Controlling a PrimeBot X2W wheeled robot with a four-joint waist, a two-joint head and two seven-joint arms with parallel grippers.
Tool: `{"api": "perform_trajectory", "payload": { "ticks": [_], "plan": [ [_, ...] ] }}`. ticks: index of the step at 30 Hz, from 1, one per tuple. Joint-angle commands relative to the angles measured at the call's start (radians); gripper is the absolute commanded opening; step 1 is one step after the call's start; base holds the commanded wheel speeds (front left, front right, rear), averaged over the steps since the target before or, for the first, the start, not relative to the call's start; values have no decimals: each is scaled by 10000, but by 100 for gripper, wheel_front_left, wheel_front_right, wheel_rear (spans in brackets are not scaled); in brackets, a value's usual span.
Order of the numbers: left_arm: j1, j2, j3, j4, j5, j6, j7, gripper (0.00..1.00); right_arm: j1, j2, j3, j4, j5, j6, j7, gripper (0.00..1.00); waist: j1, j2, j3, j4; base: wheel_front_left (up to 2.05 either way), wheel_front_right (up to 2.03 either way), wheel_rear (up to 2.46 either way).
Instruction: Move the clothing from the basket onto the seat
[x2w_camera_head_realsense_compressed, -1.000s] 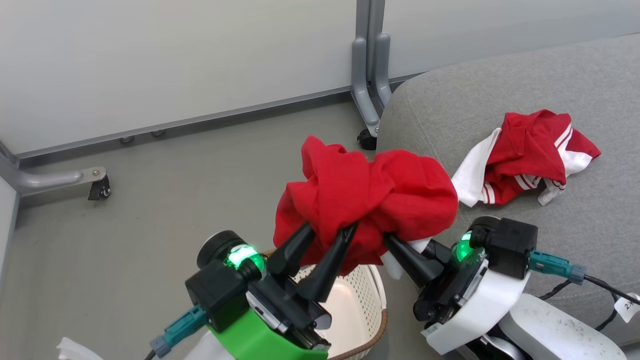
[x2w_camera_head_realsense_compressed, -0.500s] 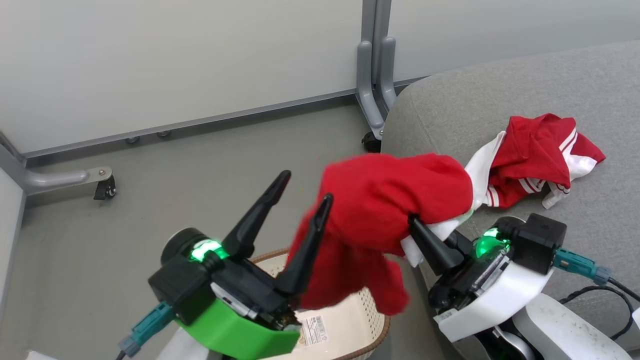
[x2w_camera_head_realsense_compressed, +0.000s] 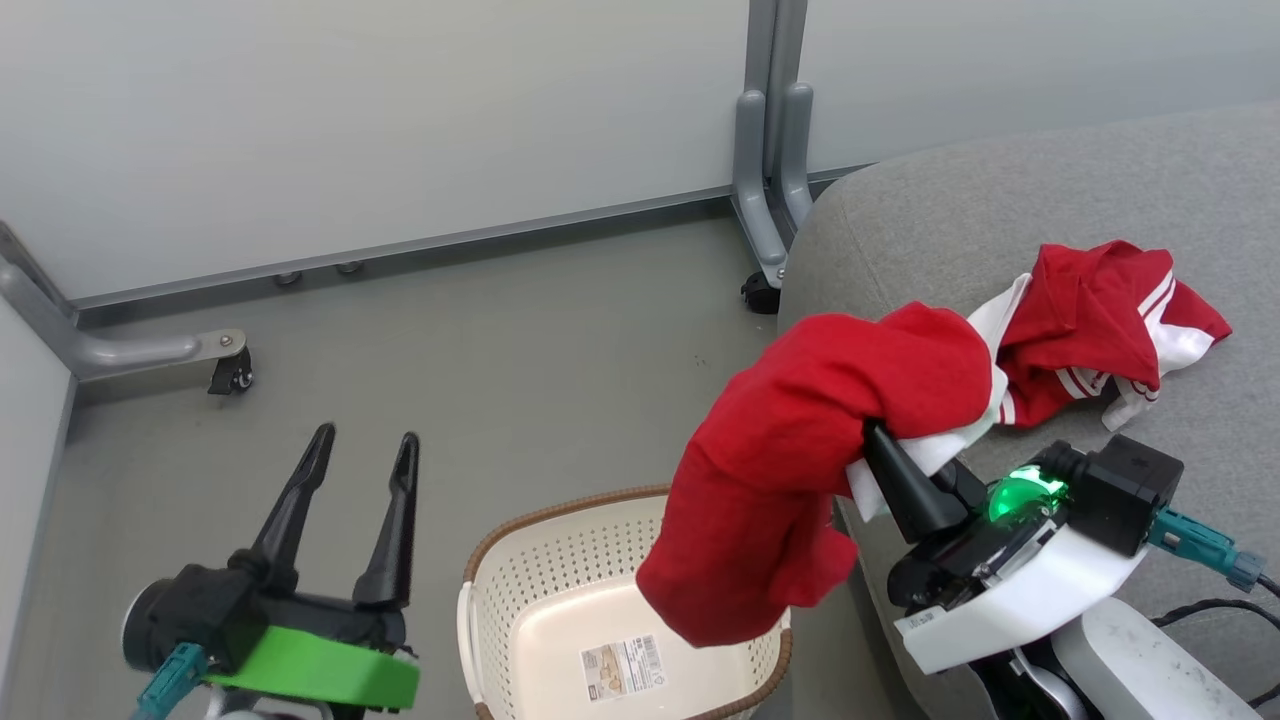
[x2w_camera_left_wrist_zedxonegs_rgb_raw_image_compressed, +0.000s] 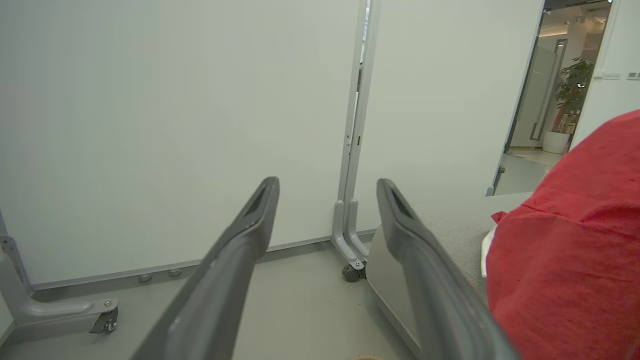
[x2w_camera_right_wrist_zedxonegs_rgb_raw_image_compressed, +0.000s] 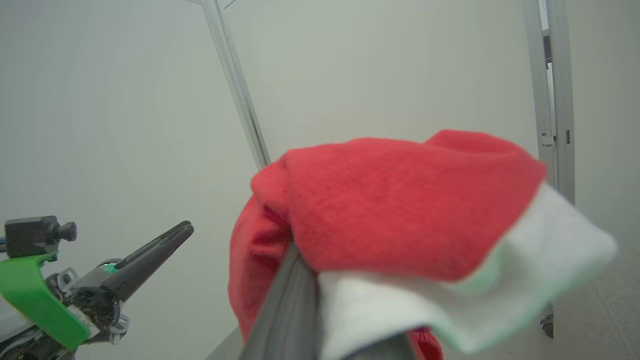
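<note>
One garment (x2w_camera_head_realsense_compressed: 1090, 310) lies on the seat (x2w_camera_head_realsense_compressed: 950, 220) — the second garment (x2w_camera_head_realsense_compressed: 800, 440) dangles over the empty basket (x2w_camera_head_realsense_compressed: 560, 510), pinched by the right gripper (x2w_camera_head_realsense_compressed: 888, 462); left gripper (x2w_camera_head_realsense_compressed: 365, 435) gapes empty.

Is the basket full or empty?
Empty, as far as it shows. The basket has a bare bottom apart from a label. The red shirt hangs from the right claw, covering one corner of it.

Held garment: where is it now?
Head view, right of centre: the held garment hangs from the right gripper over the right rim of the basket, at the edge of the seat, beside the other garment.
</note>
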Motion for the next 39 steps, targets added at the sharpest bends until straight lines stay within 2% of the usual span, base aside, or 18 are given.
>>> {"api": "perform_trajectory", "payload": {
  "ticks": [1, 7, 17, 30, 39],
  "plan": [
    [326, -39, 360, 331, 270, -24, 0, 100, 169, 44, -97, -61, -76, -9, -2, 0, 0, 0, -7, 49, 0, 0, 0],
    [995, -441, 1459, 1592, 722, -24, 1, 100, 405, 198, -486, -72, -190, -8, -2, 0, 0, 0, -16, 183, 0, 0, 0],
    [1646, -887, 1828, 2903, 888, -24, 0, 100, 687, 367, -804, -68, -297, -8, -2, 0, 0, 0, -44, 327, 0, 0, 0],
    [1692, -1020, 1864, 3157, 975, -24, 0, 100, 686, 351, -800, 4, -192, -8, -2, 0, 0, 0, -72, 235, 0, 0, 0],
    [1632, -907, 1355, 2799, 737, -24, 0, 100, 741, 299, -1082, -59, -267, -8, -2, 0, 0, 0, -2, -265, 0, 0, 0]
  ]
}}
